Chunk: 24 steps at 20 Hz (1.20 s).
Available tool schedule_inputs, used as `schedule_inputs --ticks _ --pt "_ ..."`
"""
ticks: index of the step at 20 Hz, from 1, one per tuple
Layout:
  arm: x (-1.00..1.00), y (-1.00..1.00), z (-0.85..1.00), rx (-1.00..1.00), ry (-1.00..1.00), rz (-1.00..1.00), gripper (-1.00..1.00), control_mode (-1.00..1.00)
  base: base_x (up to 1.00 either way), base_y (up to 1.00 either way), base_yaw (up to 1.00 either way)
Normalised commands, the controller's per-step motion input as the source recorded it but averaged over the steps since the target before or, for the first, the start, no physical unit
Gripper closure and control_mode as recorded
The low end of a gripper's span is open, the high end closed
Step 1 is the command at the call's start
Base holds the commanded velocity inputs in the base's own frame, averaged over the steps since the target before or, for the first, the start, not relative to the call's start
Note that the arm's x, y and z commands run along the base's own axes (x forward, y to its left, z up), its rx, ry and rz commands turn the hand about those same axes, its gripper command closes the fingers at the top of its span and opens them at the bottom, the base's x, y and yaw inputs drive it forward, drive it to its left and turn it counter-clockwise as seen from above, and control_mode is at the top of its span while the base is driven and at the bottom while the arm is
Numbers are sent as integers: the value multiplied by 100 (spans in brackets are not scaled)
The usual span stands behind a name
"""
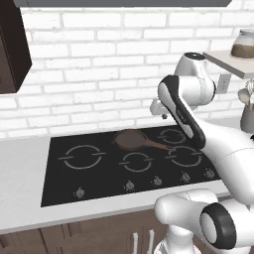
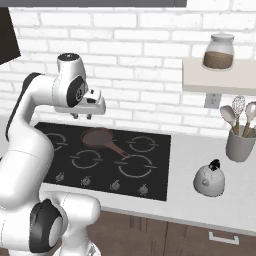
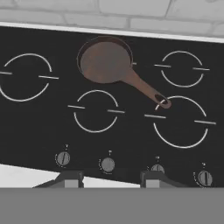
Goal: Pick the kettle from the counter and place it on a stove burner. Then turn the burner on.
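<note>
Fingers (image 3: 107, 178) hang parted and empty above the cooktop's knob row, so you haven't grasped anything yet; your kettle (image 2: 210, 179) sits on the surface (image 2: 200, 150), well off to their right.

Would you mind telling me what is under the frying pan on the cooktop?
The frying pan sits on a rear burner of the black cooktop; a short dash of its ring marking shows at the pan's rim. The rest of that ring is covered. The handle's tip overlaps the large front ring.
</note>
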Motion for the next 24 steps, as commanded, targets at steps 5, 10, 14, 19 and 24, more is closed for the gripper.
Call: schedule_inputs --ticks 5,10,14,19,24 --pt "-6 -58 -4 0 0 -3 -100 -100 0 0 0" --pt "-27 -100 -4 0 0 -12 -100 -100 0 0 0" --pt "-25 -100 -8 0 0 -16 -100 -100 0 0 0" --pt "-26 -100 -10 0 0 -16 -100 -100 0 0 0" --pt "-11 -100 -13 0 0 -17 -100 -100 0 0 0"
